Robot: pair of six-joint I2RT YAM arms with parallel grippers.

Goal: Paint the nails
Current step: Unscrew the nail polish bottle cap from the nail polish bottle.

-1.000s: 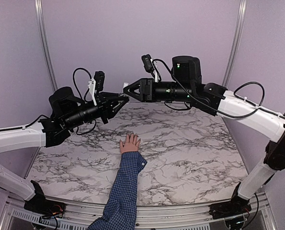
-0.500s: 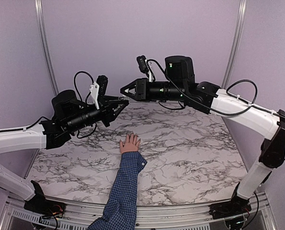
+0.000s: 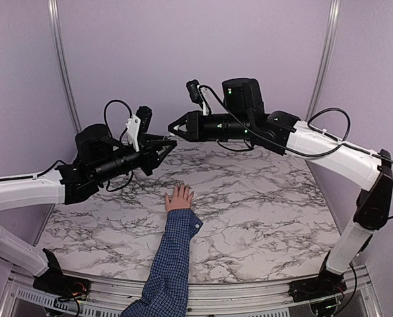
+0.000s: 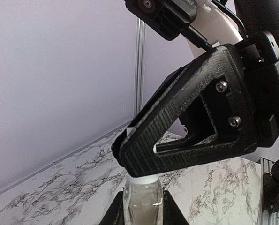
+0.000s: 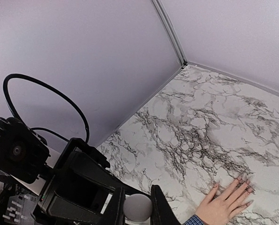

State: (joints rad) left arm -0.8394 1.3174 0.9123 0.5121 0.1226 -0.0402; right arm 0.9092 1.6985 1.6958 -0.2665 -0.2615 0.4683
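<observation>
A small light-skinned hand lies flat on the white marble-patterned counter, left of centre. Its nails point toward the far wall, and its blue checked shirt sleeve runs to the near edge. Above and behind it the left claw and right claw meet. The left has a clear glass bottle, the right its white round cap.

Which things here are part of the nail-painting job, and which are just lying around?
Job: nails on the hand, clear bottle in the left gripper, its white cap pinched by the right gripper.
Bystanders: marble table, checked sleeve.
</observation>
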